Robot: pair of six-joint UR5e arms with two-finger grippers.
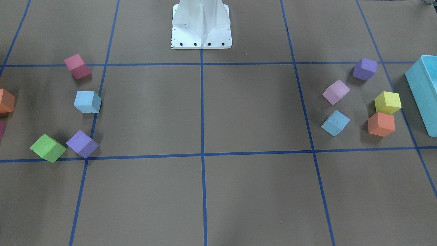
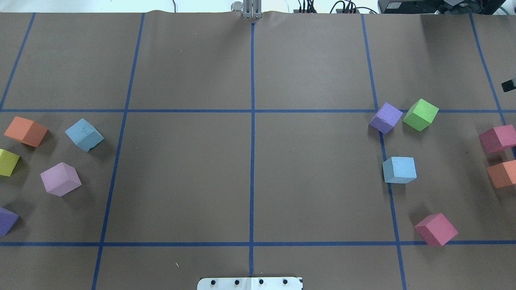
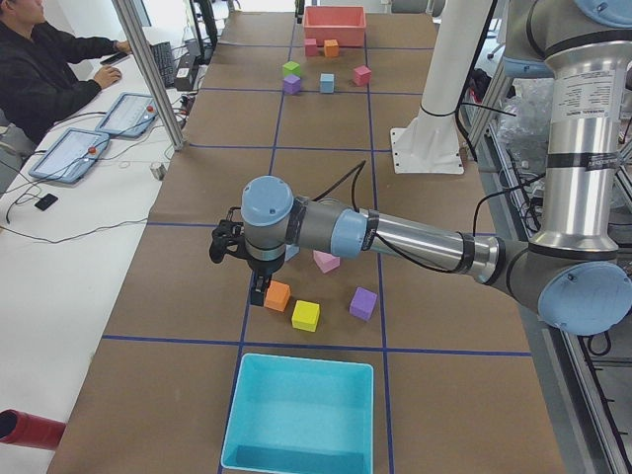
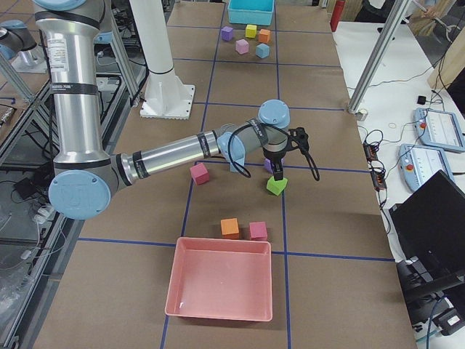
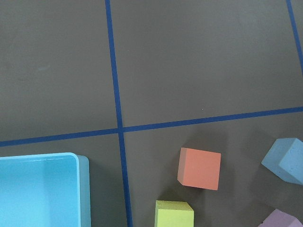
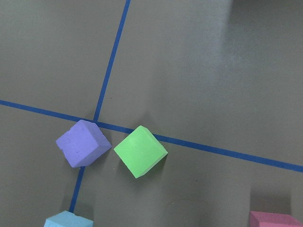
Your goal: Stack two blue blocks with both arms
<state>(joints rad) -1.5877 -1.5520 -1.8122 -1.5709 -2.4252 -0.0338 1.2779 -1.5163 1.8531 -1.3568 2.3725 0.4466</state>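
Observation:
One pale blue block (image 1: 335, 123) lies on the robot's left side among other cubes; it also shows in the overhead view (image 2: 84, 134) and at the left wrist view's right edge (image 5: 286, 161). The other blue block (image 1: 87, 101) lies on the robot's right side; it shows in the overhead view (image 2: 399, 169) and at the right wrist view's bottom edge (image 6: 68, 220). My left gripper (image 3: 259, 293) hangs high above the orange cube (image 3: 277, 295). My right gripper (image 4: 280, 174) hangs high above the green cube (image 4: 276, 185). I cannot tell whether either is open or shut.
A turquoise bin (image 1: 423, 92) stands at the table's left end and a pink bin (image 4: 221, 280) at the right end. Purple (image 2: 385, 117), green (image 2: 420, 114), pink (image 2: 436, 229), lilac (image 2: 60, 179), orange (image 2: 26, 131) and yellow (image 1: 387, 102) cubes surround the blue blocks. An operator (image 3: 39, 69) sits beside the table.

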